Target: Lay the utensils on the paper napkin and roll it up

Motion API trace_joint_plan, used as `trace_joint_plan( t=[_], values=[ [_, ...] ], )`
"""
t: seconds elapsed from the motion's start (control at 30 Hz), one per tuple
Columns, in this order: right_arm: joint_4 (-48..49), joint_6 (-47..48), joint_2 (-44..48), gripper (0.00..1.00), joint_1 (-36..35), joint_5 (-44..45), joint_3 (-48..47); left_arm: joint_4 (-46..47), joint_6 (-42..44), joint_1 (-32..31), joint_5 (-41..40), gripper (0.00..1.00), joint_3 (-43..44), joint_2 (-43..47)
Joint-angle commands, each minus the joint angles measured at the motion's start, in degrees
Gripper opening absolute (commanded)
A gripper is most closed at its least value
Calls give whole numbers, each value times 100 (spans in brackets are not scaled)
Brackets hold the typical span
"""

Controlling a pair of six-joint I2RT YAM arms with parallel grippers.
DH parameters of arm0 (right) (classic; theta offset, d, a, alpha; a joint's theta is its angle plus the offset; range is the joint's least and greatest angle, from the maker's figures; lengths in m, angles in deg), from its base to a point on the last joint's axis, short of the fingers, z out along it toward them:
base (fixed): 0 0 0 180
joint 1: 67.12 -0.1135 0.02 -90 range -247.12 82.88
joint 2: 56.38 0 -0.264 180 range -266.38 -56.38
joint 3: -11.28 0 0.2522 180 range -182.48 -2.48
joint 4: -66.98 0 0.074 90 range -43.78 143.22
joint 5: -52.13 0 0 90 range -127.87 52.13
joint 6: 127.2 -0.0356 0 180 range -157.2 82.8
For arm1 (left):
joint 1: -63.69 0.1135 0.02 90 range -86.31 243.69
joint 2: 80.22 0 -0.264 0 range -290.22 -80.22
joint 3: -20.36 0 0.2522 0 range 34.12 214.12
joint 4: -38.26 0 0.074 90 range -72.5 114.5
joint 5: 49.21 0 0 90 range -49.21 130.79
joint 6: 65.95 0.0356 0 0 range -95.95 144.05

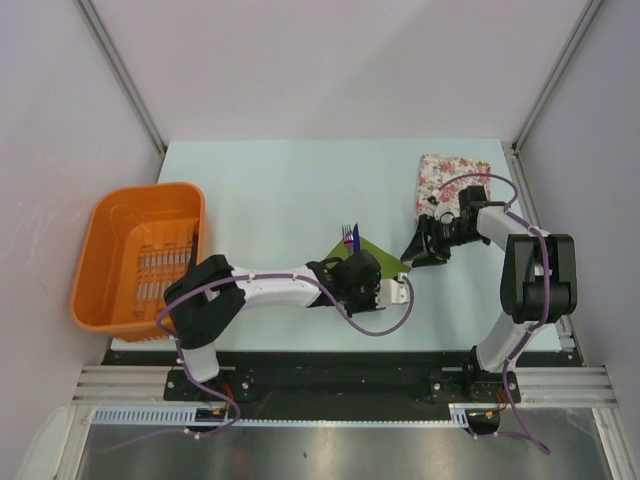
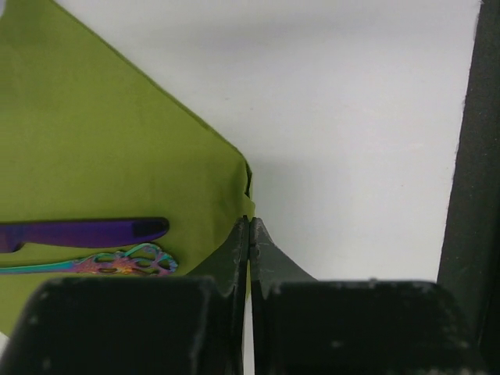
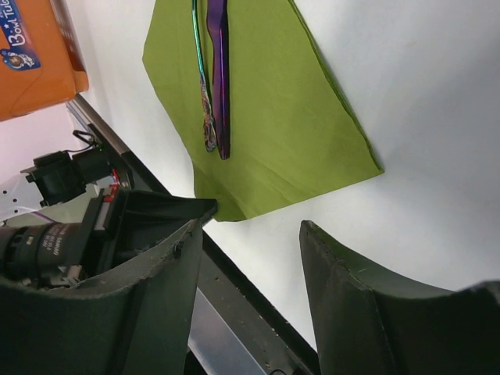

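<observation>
Left wrist view: utensils [image 2: 86, 232] lie on the paper napkin [image 2: 101, 156] at nine o'clock — my left gripper [image 2: 248, 223] is pinched shut on its corner — rolling not yet done.

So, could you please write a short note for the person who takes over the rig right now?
Left gripper: shut, pinching a corner of the paper napkin.
Right gripper: open, holding nothing, above the table beside the napkin.
Utensils: two pieces lie side by side on the napkin.
Done: utensils placed.
Left to do: roll up the napkin, which lies mostly flat and is not yet rolled.
</observation>
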Motion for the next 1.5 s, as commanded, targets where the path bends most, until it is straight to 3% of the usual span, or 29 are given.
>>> trace_joint_plan(
  t=[0.0, 0.37, 0.63, 0.93, 1.47],
  values=[
    [96, -106, 56, 57, -169, -161, 10, -309, -34, 249, 350, 0, 343, 311],
    [210, -282, 56, 50, -390, -240, 159, -547, 212, 812, 394, 4, 967, 13],
    [184, -308, 56, 48, -425, -301, 264, -451, 379, 1014, 324, 1, 1231, -268],
    [272, -413, -76, 31, -697, -495, 396, -354, 467, 1251, 297, 0, 1354, -497],
    [922, -993, -497, 25, -1374, -285, 475, -161, 161, 1357, 192, 4, 1389, -726]
  ],
)
